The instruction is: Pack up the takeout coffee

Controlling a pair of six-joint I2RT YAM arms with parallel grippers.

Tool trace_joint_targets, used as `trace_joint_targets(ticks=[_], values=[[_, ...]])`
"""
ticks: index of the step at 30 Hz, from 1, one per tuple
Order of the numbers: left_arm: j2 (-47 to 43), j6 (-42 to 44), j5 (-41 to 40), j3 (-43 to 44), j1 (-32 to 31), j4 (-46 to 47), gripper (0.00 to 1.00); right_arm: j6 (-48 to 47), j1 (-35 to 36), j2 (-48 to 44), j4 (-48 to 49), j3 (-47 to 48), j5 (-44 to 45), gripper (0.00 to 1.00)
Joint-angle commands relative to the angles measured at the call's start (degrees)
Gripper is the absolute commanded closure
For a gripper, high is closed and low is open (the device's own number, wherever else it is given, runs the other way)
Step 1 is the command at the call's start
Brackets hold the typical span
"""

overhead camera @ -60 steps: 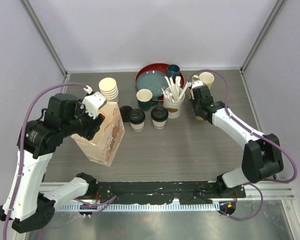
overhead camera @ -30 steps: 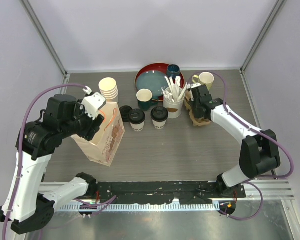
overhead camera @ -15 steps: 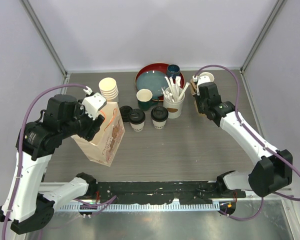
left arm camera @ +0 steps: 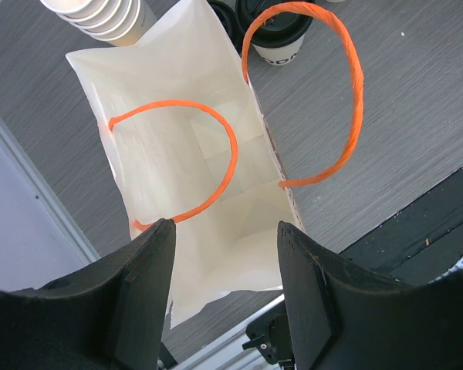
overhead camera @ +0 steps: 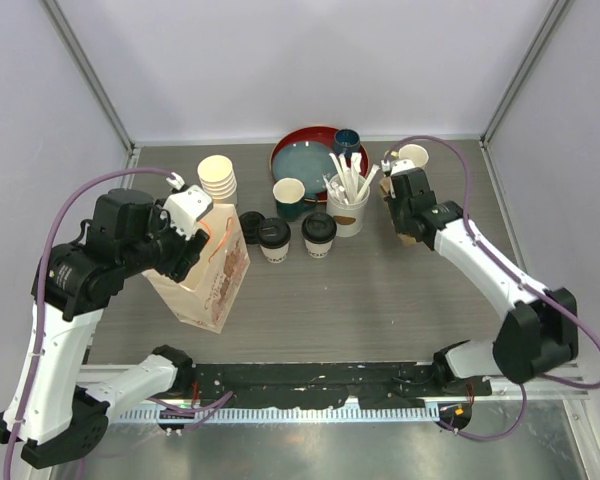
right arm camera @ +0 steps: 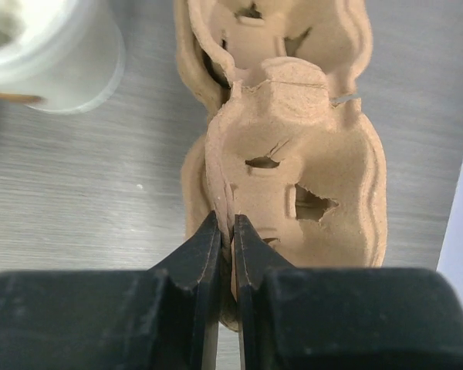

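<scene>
Both coffee cups (overhead camera: pixel 274 240) stand unpacked mid-frame; the left gripper (left arm camera: pixel 225 235) gapes over the empty bag (left arm camera: pixel 139 85), and the right gripper (right arm camera: pixel 225 231) pinches the cup carrier (right arm camera: pixel 293 169).

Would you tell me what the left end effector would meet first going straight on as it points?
Likely the near orange handle drooping across the open bag; past that, the bag's floor. Depth is unclear.

Paper bag (overhead camera: pixel 212 270) leans at the left, mouth wide open, orange handles splayed. Just behind it is a stack of paper cups (overhead camera: pixel 218 177). At the back, a red tray (overhead camera: pixel 283 150) carries a teal plate (overhead camera: pixel 305 162) and a dark mug (overhead camera: pixel 347 141). A white cup of stirrers (overhead camera: pixel 348 215) sits in front, with a pulp cup carrier (right arm camera: pixel 293 154) right beside it.
</scene>
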Motion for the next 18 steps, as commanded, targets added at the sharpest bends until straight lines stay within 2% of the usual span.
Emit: trace_joint_targets(ticks=[1, 3, 5, 8, 13, 18], values=[[-0.26, 0.92, 0.12, 0.96, -0.17, -2.56, 0.41, -2.69, 3.92, -12.1, 11.93, -0.17, 4.57, 0.99], [-0.26, 0.92, 0.3, 0.7, -0.17, -2.55, 0.41, -1.2, 2.87, -12.46, 11.69, -2.29, 5.27, 0.99], [-0.26, 0.75, 0.39, 0.52, -0.26, -2.47, 0.4, 2.49, -1.15, -8.17, 8.44, -1.86, 2.48, 0.99], [-0.18, 0.75, 0.56, 0.43, -0.17, -2.29, 0.4, 4.26, -2.32, -3.33, 4.74, -1.85, 0.62, 0.99], [-0.18, 0.83, 0.74, 0.43, -0.17, -2.2, 0.4, 5.23, -2.32, -5.34, 4.83, -1.68, -1.58, 0.99], [-0.26, 0.75, 0.74, 0.26, -0.26, -2.29, 0.4, 3.91, -2.32, -7.71, 4.21, -0.62, 1.75, 0.99]])
